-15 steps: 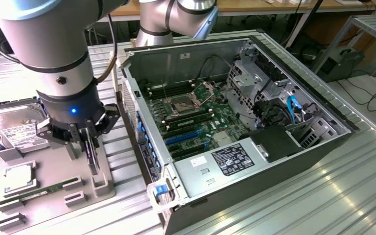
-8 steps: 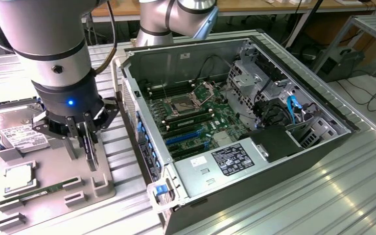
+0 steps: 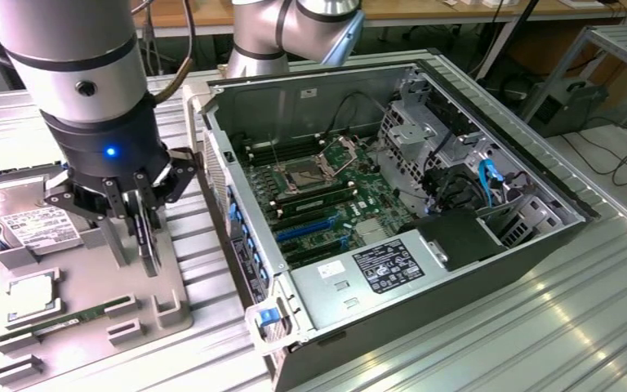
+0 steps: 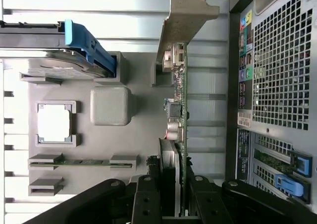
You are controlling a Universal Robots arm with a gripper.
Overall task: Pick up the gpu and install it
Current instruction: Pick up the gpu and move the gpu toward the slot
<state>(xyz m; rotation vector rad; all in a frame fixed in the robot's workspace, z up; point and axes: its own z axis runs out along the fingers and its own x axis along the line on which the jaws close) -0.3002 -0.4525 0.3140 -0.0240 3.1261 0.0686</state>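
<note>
The gripper [image 3: 131,214] pinches the gpu [image 3: 148,245] between its jaws. The card hangs on edge above the grey holder tray [image 3: 183,304], on the exterior view's left of the open computer case [image 3: 423,269]. The hold looks narrow, so the card may tilt, or its bracket [image 4: 185,16] may catch the slot.

1. Thick, round, silver-grey arm [image 3: 68,49] tubes, dark seam at a joint.
2. Black wrist housing with a small blue light [image 3: 110,151].
3. Black gripper [image 3: 136,237], linkage fingers, pale pivot screws.
</note>
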